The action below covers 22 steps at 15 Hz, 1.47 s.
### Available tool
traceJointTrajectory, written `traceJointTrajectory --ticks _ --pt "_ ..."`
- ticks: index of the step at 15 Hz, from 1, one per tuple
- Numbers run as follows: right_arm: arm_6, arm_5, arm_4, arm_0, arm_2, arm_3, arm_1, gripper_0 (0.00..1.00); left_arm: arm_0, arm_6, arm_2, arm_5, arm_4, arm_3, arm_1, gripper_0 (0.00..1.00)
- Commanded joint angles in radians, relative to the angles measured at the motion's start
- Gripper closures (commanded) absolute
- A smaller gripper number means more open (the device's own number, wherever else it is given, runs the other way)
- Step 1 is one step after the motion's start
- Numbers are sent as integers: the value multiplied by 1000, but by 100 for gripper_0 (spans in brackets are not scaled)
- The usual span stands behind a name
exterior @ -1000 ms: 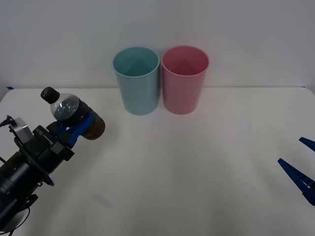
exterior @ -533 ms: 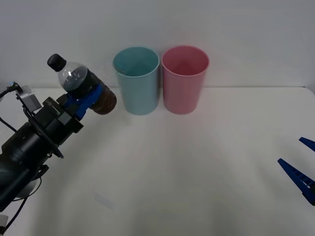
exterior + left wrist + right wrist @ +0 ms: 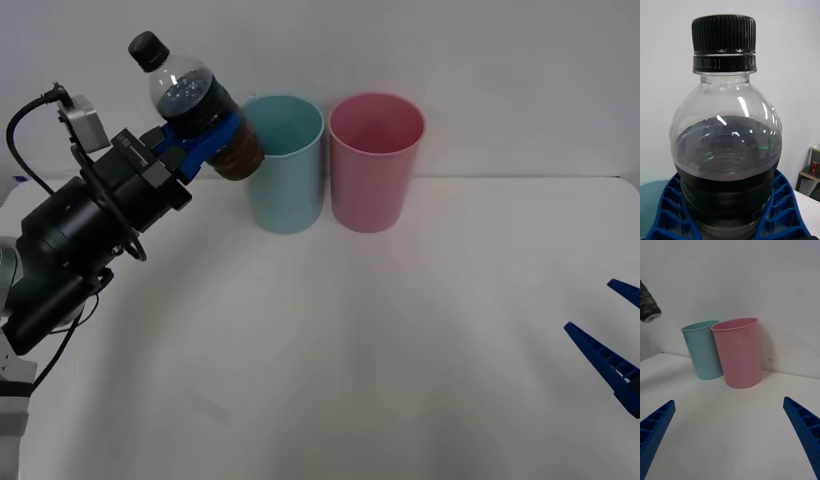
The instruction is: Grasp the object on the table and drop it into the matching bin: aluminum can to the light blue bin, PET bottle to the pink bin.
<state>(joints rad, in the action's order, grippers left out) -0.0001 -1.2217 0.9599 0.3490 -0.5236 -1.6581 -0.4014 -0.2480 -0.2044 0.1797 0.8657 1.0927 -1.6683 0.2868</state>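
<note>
My left gripper is shut on the PET bottle, a small clear bottle with a black cap and dark lower body, held tilted in the air just left of the light blue bin. Its base overlaps that bin's left rim in the front view. The pink bin stands right beside the blue one. In the left wrist view the PET bottle sits between the blue fingers. Pink bin and light blue bin face the right wrist camera. My right gripper stands open at the table's right edge.
The white table stretches wide in front of both bins, with a plain wall behind them. My left arm's black body hangs over the table's left side.
My left gripper has lifted the bottle up and to the right, from low over the table's left side to beside the blue bin's rim. The right arm has not moved.
</note>
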Motion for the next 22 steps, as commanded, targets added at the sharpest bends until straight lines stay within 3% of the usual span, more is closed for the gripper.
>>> traceJointTrajectory --ticks 1,9,13,18,22 --pt "0 0 0 0 0 0 0 0 -91 -1 -28 -13 19 56 0 100" --pt "0 0 0 0 0 0 0 0 -425 26 -89 -25 64 401 -2 100" --pt "0 0 0 0 0 0 0 0 -580 125 -138 -60 84 598 -12 100" --pt "0 0 0 0 0 0 0 0 -714 206 -146 -166 210 751 -107 100" --pt "0 0 0 0 0 0 0 0 -780 289 -157 -269 257 832 -181 100"
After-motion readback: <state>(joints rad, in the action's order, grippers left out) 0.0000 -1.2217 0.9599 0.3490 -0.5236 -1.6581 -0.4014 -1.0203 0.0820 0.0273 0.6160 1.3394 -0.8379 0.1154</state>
